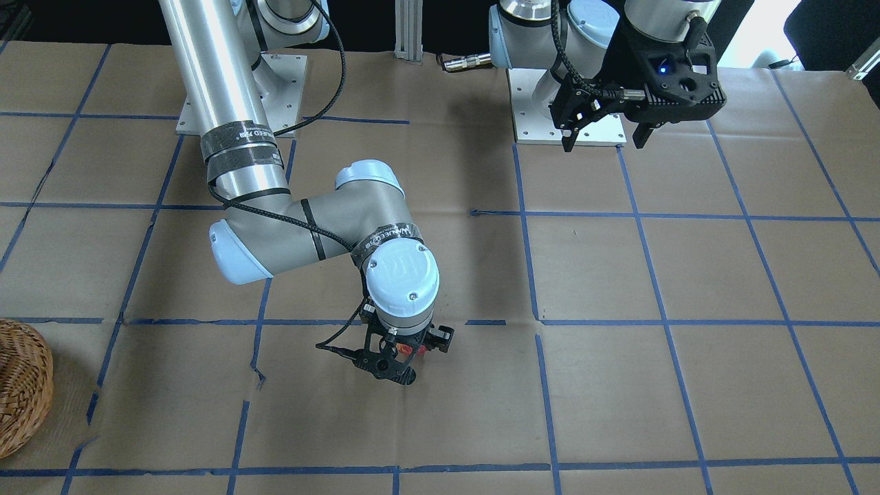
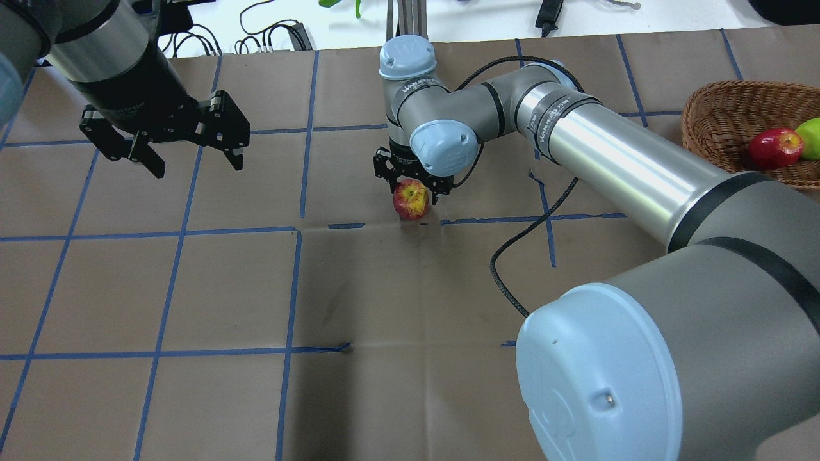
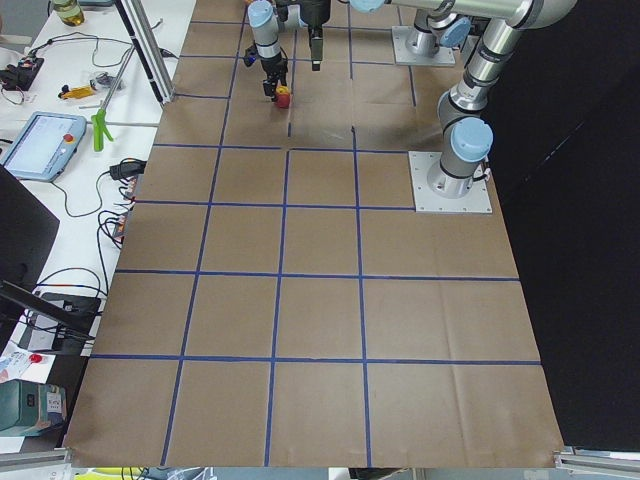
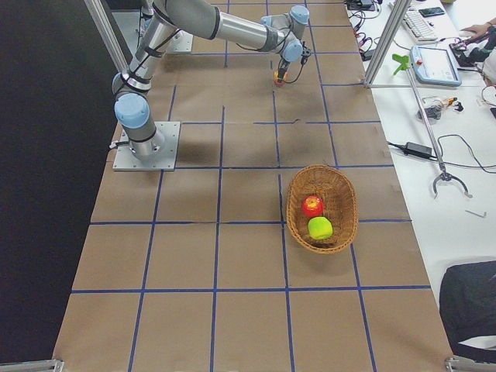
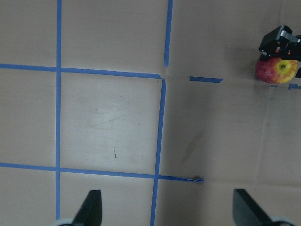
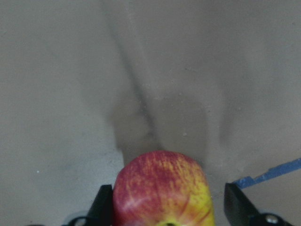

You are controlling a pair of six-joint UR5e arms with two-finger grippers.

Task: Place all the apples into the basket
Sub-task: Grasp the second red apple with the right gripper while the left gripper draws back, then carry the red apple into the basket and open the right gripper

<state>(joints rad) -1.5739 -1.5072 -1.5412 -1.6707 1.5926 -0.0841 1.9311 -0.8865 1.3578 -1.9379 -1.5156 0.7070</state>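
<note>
Right tool (image 2: 414,192) low around red-yellow apple (image 2: 410,200) on brown paper (image 2: 384,288).

The red-yellow apple (image 2: 410,199) looks glossy, the wicker basket (image 2: 714,125) rough, the table paper (image 2: 224,288) matt.

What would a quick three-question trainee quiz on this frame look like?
1. Fill in: the left gripper hangs empty, jaws ____.
2. True or false: the basket holds the red apple and the green apple.
3. The red-yellow apple is: A in the basket; B on the table, between the fingers of the right gripper; C held by the left gripper.
Key: 1 open; 2 true; 3 B.
</note>
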